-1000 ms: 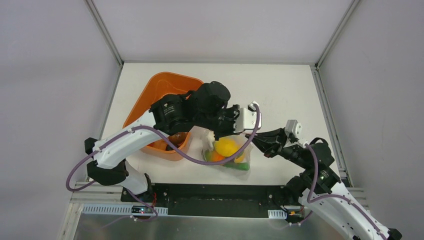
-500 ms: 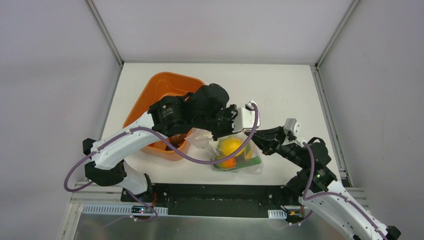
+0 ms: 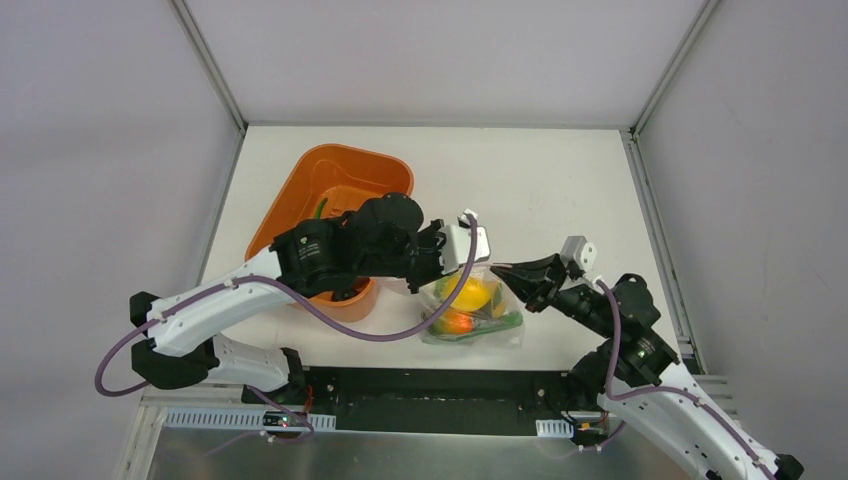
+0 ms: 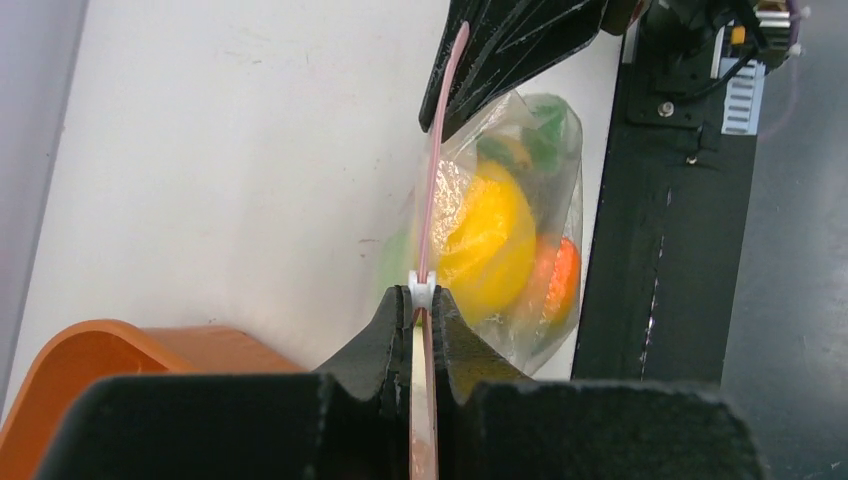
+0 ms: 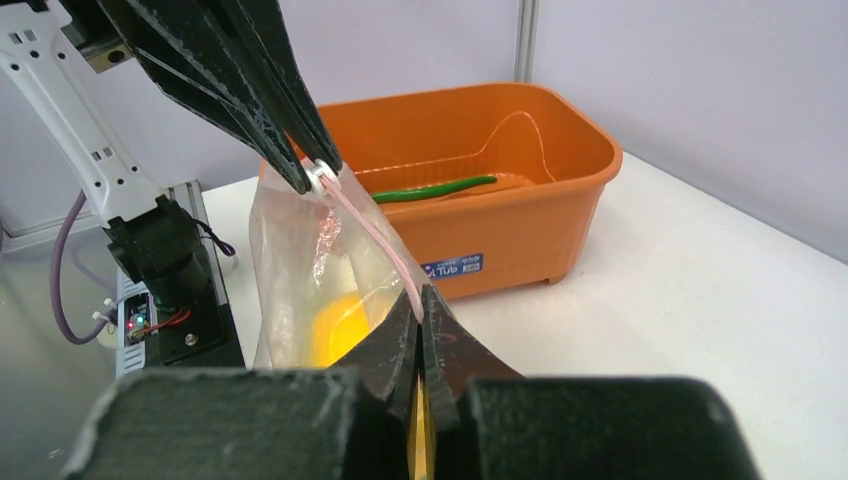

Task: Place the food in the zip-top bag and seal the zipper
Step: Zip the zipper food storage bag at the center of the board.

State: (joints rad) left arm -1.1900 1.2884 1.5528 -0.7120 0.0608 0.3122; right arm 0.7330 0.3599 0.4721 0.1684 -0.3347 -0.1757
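Note:
The clear zip-top bag hangs between my two grippers near the table's front edge, holding yellow, orange and green toy food. Its pink zipper runs taut from one gripper to the other. My left gripper is shut on the zipper's white slider at the bag's left end. My right gripper is shut on the zipper's right end; the strip runs up from it to the left fingers. A long green pod lies in the orange basket.
The orange basket sits left of the bag, partly under my left arm. The table's front edge and a black base strip lie just below the bag.
My left gripper has drawn back to the left along the zipper and the whole left arm has shifted left. The bag has dropped lower. The right gripper has barely moved.

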